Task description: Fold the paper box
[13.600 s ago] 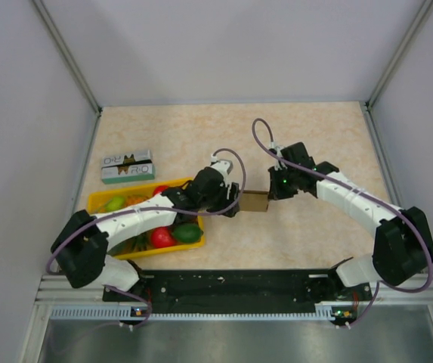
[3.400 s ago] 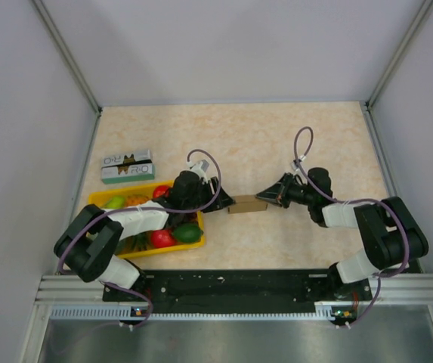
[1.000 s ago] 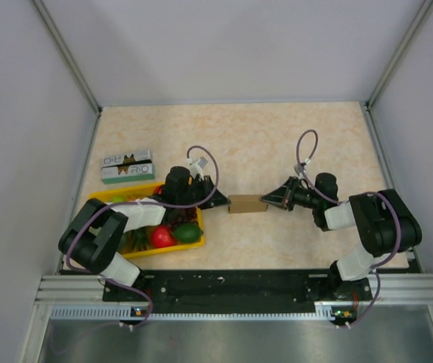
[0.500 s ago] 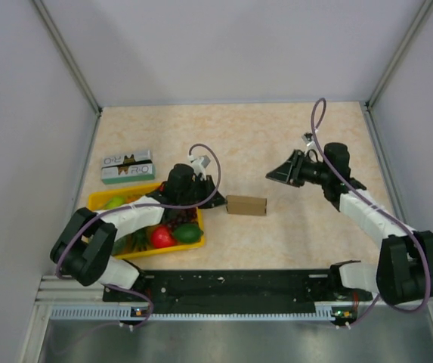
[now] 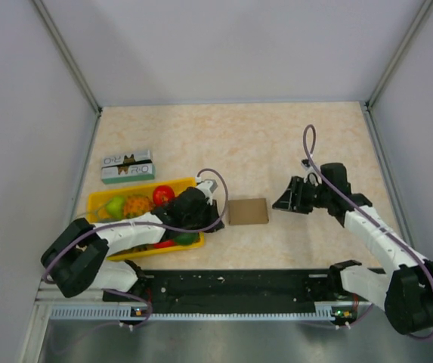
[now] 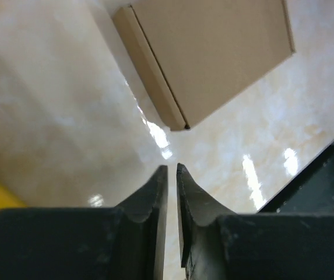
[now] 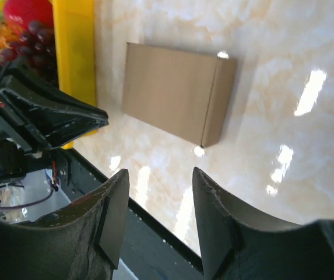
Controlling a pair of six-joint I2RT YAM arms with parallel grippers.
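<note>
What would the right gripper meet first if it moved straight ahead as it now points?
Probably the paper box, lying flat ahead of the right gripper; depth is unclear, so the table might come first.

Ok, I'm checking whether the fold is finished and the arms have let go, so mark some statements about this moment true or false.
1. The paper box lies closed and flat on the table. True.
2. The right gripper is clamped on the box. False: its jaws stand open, clear of the box, with nothing between them.
3. The left gripper has its fingers almost together and holds nothing. True.
4. The box sits inside the yellow tray. False: it is on the table to the right of the tray, which holds fruit.
5. A green-and-white carton lies on the far side of the tray. True.
</note>
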